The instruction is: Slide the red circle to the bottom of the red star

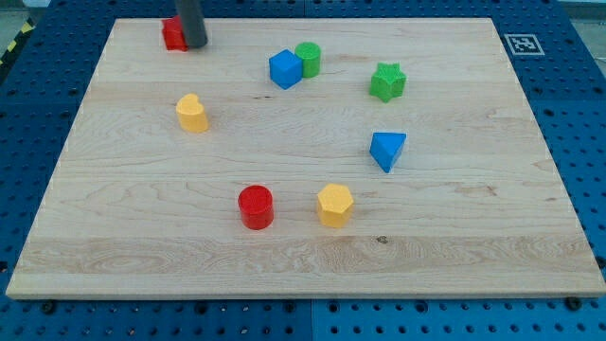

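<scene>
Rod at board's eleven o'clock corner

Dark rod enters from the view's top, roughly upright. My tip (pixel 195 44) sits low at the surface (pixel 284 265), far toward eleven o'clock. No arm links visible.
</scene>
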`<action>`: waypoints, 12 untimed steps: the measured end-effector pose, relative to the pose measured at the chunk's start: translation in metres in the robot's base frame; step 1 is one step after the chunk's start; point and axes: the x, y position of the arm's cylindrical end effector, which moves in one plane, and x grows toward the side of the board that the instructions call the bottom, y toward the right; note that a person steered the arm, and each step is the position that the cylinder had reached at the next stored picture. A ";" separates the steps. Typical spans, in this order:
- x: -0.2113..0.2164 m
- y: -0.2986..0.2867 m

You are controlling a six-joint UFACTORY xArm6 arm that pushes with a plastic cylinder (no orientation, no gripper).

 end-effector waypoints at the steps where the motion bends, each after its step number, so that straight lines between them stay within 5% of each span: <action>1: -0.003 -0.027; 4: 0.167 -0.027; 6: 0.312 0.050; 9: 0.346 0.138; 12: 0.296 0.143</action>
